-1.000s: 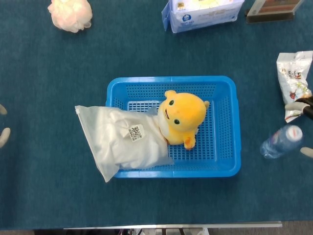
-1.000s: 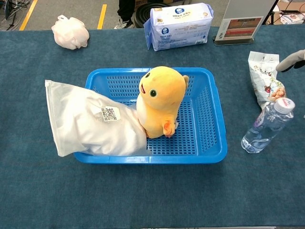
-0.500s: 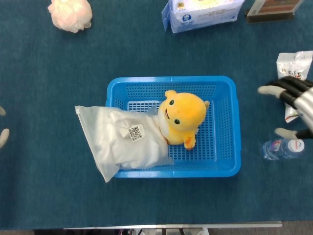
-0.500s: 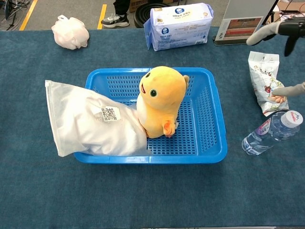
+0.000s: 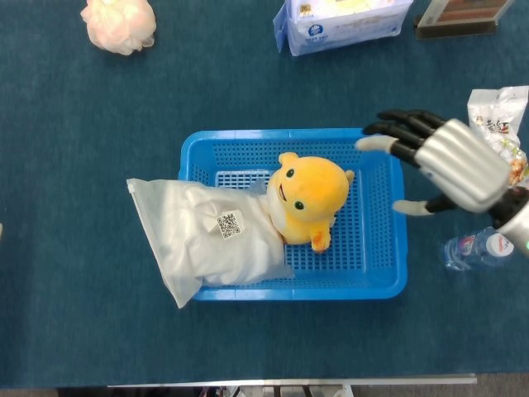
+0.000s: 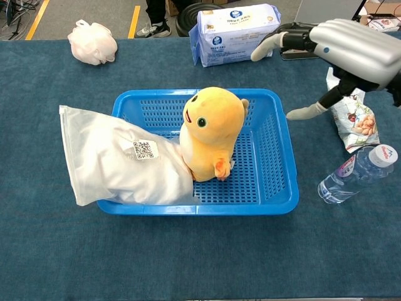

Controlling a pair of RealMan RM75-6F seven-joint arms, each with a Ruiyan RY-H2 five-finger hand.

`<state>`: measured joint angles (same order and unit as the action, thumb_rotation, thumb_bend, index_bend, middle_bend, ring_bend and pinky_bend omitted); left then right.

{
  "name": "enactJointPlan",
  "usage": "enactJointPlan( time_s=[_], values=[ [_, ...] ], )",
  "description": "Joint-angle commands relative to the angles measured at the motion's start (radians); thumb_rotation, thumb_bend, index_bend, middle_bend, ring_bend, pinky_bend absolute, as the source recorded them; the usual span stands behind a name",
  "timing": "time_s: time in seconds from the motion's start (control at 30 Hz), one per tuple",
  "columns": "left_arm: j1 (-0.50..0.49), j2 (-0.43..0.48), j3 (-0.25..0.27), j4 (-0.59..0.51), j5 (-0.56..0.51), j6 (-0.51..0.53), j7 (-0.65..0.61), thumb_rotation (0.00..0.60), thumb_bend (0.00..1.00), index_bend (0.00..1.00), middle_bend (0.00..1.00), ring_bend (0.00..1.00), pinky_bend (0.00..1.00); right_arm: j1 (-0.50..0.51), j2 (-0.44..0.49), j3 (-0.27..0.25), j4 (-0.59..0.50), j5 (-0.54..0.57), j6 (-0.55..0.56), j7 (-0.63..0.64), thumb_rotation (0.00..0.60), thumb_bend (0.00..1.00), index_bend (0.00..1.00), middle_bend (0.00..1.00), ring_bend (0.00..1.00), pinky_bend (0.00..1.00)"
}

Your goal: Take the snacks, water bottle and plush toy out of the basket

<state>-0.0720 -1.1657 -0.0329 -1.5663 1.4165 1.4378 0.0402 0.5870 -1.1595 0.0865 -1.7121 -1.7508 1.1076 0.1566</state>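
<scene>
Covering the whole working area is a table draped in dark teal cloth; beyond its far edge the chest view shows a strip of grey floor with a yellow line, black cables and someone's feet. The blue basket sits mid-table, its walls perforated. A white zip bag with a QR label leans out over the basket's left rim, pressed against the yellow plush toy that sits upright inside. The right robot hand hovers above the basket's right rim with fingers spread and nothing in it; its arm is cut off at the right edge of both views. The left robot hand cannot be made out in either view. A pack of tissues stands at the far edge, with a signboard nearer the far right corner, partly hidden behind the hand in the chest view. A snack packet lies near the right edge, partly covered by the hand. The water bottle stands upright on the cloth just nearer than the packet, outside the basket. A pale bath pouf rests toward the far left corner.
</scene>
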Motion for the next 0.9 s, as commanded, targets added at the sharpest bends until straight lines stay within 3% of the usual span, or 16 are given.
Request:
enactJointPlan(
  time_s=[0.03, 0.47, 0.9],
  values=[
    [0.002, 0.001, 0.001, 0.003, -0.001, -0.001, -0.005, 0.600, 0.25, 0.43, 0.38, 0.33, 0.52, 0.049, -0.034, 0.004, 0.034, -0.007, -0.039, 0.058, 0.600, 0.00, 0.25, 0.23, 0.14, 0.24],
    [0.010, -0.002, 0.002, 0.016, 0.000, 0.004, -0.024, 0.600, 0.25, 0.43, 0.38, 0.33, 0.52, 0.148, -0.086, -0.010, 0.091, 0.011, -0.124, 0.147, 0.600, 0.00, 0.25, 0.11, 0.03, 0.24],
    [0.020, -0.006, 0.004, 0.033, -0.005, 0.003, -0.047, 0.600, 0.25, 0.43, 0.38, 0.33, 0.52, 0.212, -0.184, -0.021, 0.220, 0.043, -0.158, 0.246, 0.600, 0.00, 0.23, 0.09, 0.02, 0.23]
  ],
)
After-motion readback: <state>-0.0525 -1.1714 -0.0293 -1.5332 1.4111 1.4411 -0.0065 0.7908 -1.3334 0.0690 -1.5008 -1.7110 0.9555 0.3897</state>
